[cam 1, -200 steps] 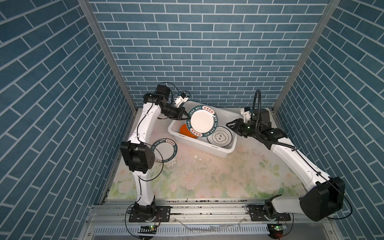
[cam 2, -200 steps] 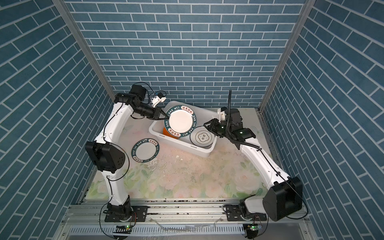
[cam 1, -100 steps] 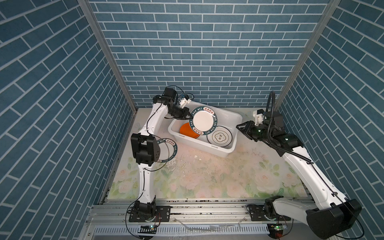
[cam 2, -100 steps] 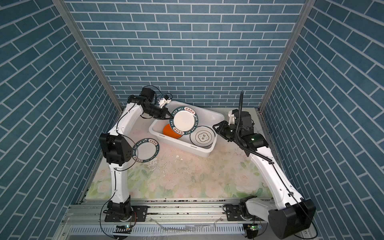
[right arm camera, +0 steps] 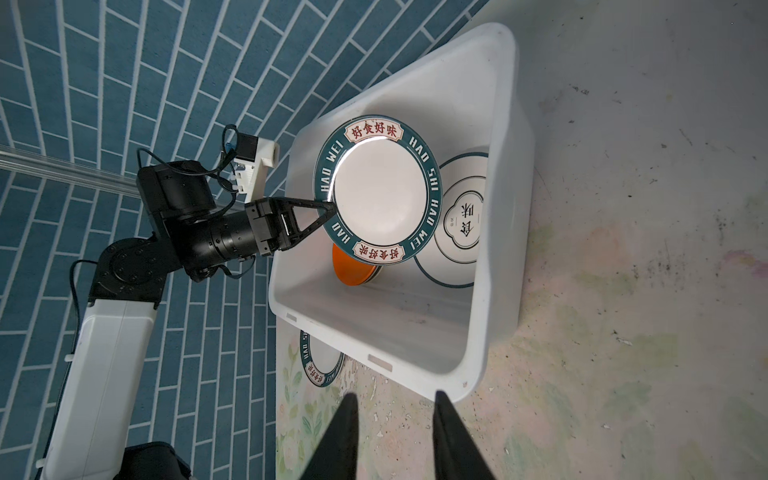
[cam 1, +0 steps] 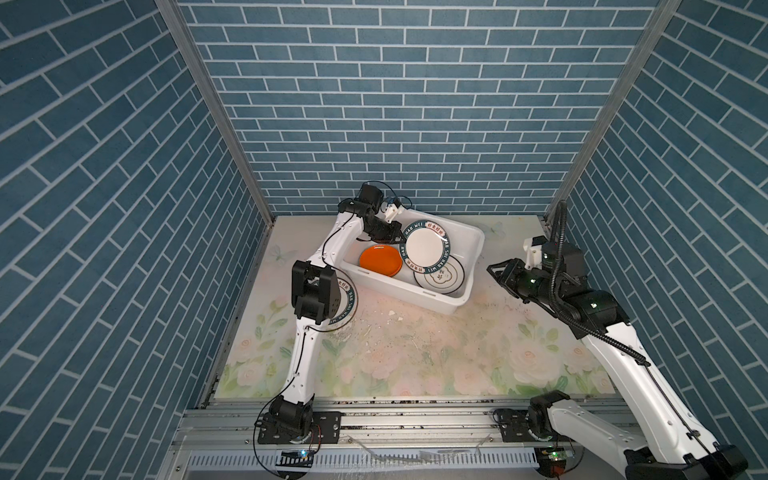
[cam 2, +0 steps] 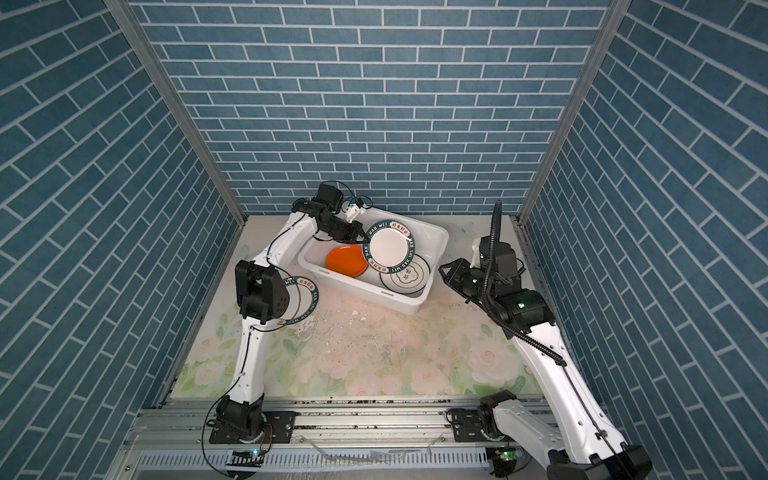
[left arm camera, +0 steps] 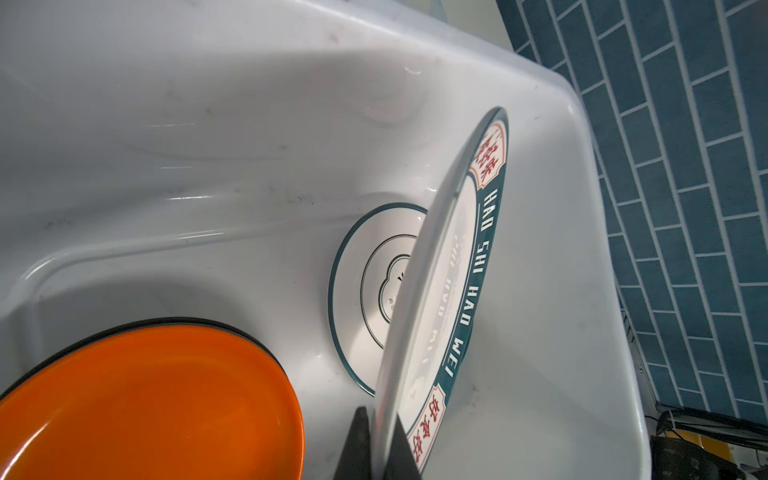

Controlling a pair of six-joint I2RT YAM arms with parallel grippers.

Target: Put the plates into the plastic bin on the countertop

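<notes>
1. White plastic bin (cam 1: pixel 395 286) (cam 2: pixel 357 286) sits skewed on the countertop (cam 1: pixel 415 353), toward its back edge and about mid-width.
2. I have the left gripper (cam 1: pixel 400 239) (left arm camera: pixel 380 440) pinching the rim of the held lettered plate (cam 1: pixel 424 249) (cam 2: pixel 389 248). In the left wrist view the two fingertips clamp the plate's edge from both sides.
3. The held lettered plate hangs over the inside of the bin, steeply tilted. Its white face is turned up and toward the right arm, and the right wrist view sees it square on (right arm camera: pixel 380 191).
4. The orange plate (cam 1: pixel 380 260) (left arm camera: pixel 145 395) lies flat on the bin floor, at the end nearer the countertop's left edge. A dark rim (left arm camera: pixel 174 321) shows just beneath it in the left wrist view.
5. The motif plate (cam 1: pixel 446 276) (right arm camera: pixel 461 216), white with a thin green line, lies flat at the bin's other end.
6. In both top views the held lettered plate overlaps both plates on the floor. I can't tell whether its lower edge touches them.
7. The second lettered plate (cam 1: pixel 347 299) (right arm camera: pixel 320 365) lies on the countertop near the left edge. It is outside the bin, just beside the bin's front-left corner, and partly hidden by the left arm (cam 1: pixel 313 291).
8. The right gripper (cam 1: pixel 496 274) (right arm camera: pixel 395 407) hovers near the countertop's right edge, beside the bin's right end and apart from it. Its fingers are spread with nothing between them.
</notes>
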